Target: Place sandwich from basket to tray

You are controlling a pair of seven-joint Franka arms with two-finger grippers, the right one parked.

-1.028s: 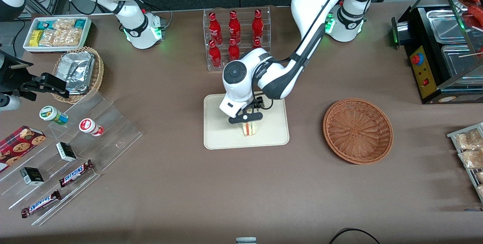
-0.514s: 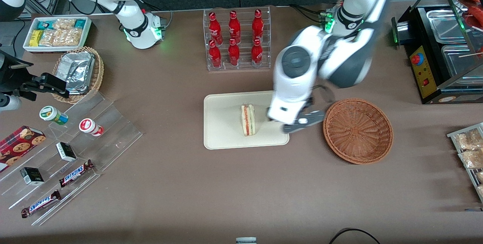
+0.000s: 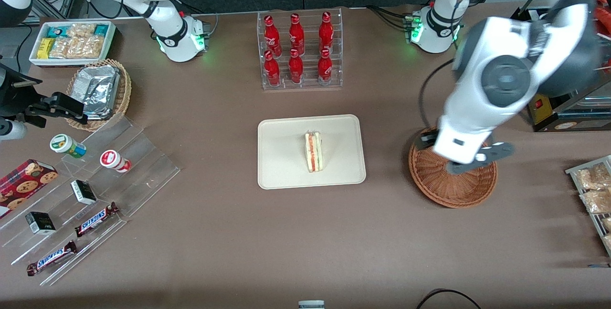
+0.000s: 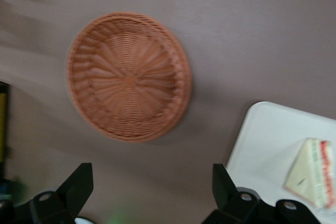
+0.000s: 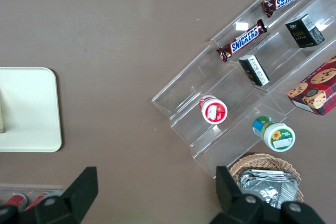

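Note:
The sandwich (image 3: pixel 313 151), a pale bread wedge with red, orange and green layers, lies in the middle of the cream-white tray (image 3: pixel 281 165). It also shows in the left wrist view (image 4: pixel 313 173) on the tray (image 4: pixel 262 140). The reddish-brown wicker basket (image 3: pixel 432 185) is empty; it shows whole in the left wrist view (image 4: pixel 128 75). My gripper (image 3: pixel 479 157) is raised high above the basket, open and empty, its fingers (image 4: pixel 79 182) spread wide.
A clear rack of red bottles (image 3: pixel 298 48) stands farther from the front camera than the tray. A black food warmer (image 3: pixel 556 70) stands at the working arm's end. Snack shelves (image 3: pixel 81 194) and a tan basket with foil packets (image 3: pixel 100 91) lie toward the parked arm's end.
My gripper let go of the sandwich on the tray, rose and swung away to above the basket. The sandwich stays on the tray.

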